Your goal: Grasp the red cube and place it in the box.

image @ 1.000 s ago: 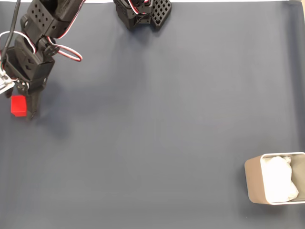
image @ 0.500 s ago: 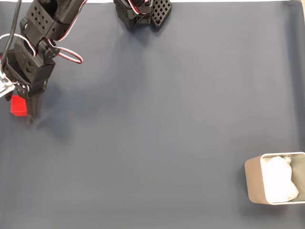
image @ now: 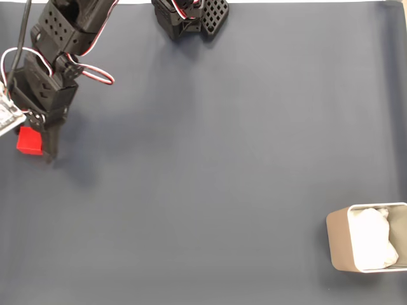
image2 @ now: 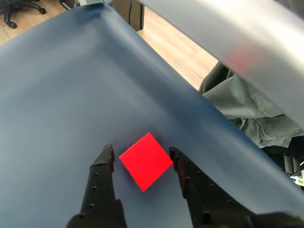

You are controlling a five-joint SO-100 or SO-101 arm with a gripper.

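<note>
Wrist view: red cube (image2: 146, 161), on the bench (image2: 57, 114), between the fingers of the end effector (image2: 141, 158), turned corner-on to them. End effector spread apart, not yet gripping; gaps show either side. Risk: closing on corners may twist or squirt the cube out. Box (image: 340, 246) lies far off in the fixed view; long carry.

No readable text, labels, brands, numbers or signs in the fixed view or the wrist view. Red cube (image2: 146, 161) faces are plain, box (image: 339, 244) walls unmarked, black arm (image: 54, 57) parts carry no legible markings, dark counter (image: 222, 159) cover is blank.
</note>
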